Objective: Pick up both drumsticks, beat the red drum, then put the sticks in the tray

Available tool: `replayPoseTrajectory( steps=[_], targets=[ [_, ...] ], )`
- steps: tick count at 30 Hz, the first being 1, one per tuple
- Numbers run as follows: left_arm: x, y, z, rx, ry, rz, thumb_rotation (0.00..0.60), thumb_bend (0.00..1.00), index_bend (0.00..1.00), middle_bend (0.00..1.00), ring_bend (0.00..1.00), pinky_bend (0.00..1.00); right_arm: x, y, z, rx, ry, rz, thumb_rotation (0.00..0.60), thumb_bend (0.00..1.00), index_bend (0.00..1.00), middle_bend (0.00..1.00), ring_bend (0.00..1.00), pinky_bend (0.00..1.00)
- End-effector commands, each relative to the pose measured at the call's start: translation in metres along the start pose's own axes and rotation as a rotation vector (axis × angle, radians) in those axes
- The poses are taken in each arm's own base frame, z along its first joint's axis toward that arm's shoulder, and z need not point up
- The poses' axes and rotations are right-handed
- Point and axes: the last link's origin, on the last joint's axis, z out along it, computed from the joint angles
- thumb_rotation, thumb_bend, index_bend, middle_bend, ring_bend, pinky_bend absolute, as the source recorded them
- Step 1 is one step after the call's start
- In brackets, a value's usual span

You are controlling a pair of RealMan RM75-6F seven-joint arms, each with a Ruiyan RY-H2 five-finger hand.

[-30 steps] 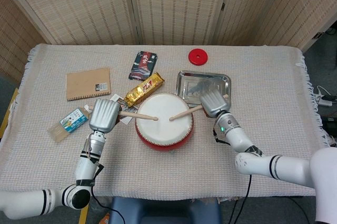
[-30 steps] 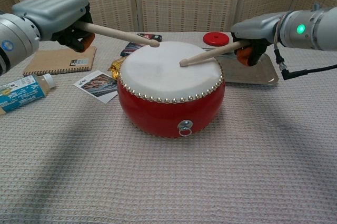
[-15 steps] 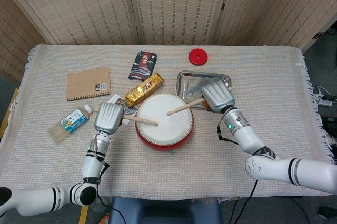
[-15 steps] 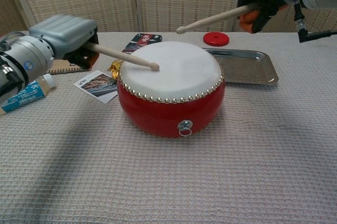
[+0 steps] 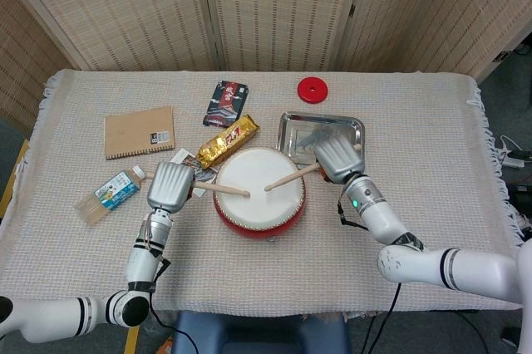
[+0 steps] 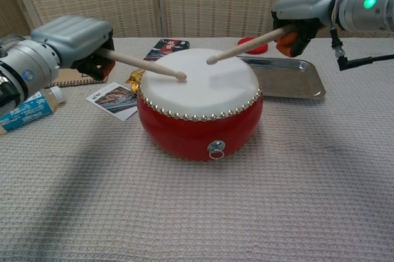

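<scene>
My red drum (image 5: pixel 258 191) sits mid-table. My left hand (image 5: pixel 170 186) grips one drumstick (image 6: pixel 144 65), its tip resting on the drum's white skin. My right hand (image 5: pixel 335 159) grips the other drumstick (image 6: pixel 246 45), tip raised just above the skin. The steel tray (image 5: pixel 355 129) lies behind the drum to its right, under my right hand. Left of the drum I see a gold packet (image 5: pixel 228 141), a brown notebook (image 5: pixel 139 131) and a small bottle (image 5: pixel 110 193).

Woven folding screen (image 5: pixel 274 9) (beige panels) behind a cloth-covered table (image 5: pixel 432 204).
</scene>
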Motion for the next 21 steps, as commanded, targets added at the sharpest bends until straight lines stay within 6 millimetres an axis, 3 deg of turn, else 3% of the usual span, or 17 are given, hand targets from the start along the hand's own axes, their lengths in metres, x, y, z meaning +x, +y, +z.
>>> replayPoseTrajectory(
  steps=[1, 5, 10, 13, 16, 21],
  targets=[
    [-0.011, 0.004, 0.002, -0.008, -0.032, 0.036, 0.600, 0.64, 1.00, 1.00, 1.00, 1.00, 0.026, 0.003, -0.015, 0.027, 0.073, 0.066, 0.600, 0.77, 1.00, 1.00, 1.00, 1.00],
    [0.004, -0.003, 0.002, 0.015, 0.018, -0.011, 0.600, 0.64, 1.00, 1.00, 1.00, 1.00, 0.014, 0.007, -0.011, 0.017, 0.037, 0.036, 0.600, 0.77, 1.00, 1.00, 1.00, 1.00],
    [0.031, -0.016, -0.001, 0.029, 0.096, -0.050, 0.600, 0.64, 1.00, 1.00, 1.00, 1.00, -0.022, 0.007, 0.006, -0.015, -0.059, -0.064, 0.600, 0.77, 1.00, 1.00, 1.00, 1.00],
    [0.033, -0.017, -0.003, 0.025, 0.091, -0.049, 0.600, 0.64, 1.00, 1.00, 1.00, 1.00, -0.036, 0.003, 0.014, -0.021, -0.084, -0.108, 0.600, 0.77, 1.00, 1.00, 1.00, 1.00],
    [0.024, -0.014, -0.003, 0.019, 0.058, -0.041, 0.600, 0.64, 1.00, 1.00, 1.00, 1.00, -0.031, -0.002, 0.014, -0.016, -0.060, -0.087, 0.600, 0.77, 1.00, 1.00, 1.00, 1.00],
    [0.000, -0.001, -0.002, -0.002, -0.011, -0.012, 0.600, 0.64, 1.00, 1.00, 1.00, 1.00, 0.002, -0.002, 0.000, 0.007, 0.035, 0.012, 0.600, 0.77, 1.00, 1.00, 1.00, 1.00]
  ],
)
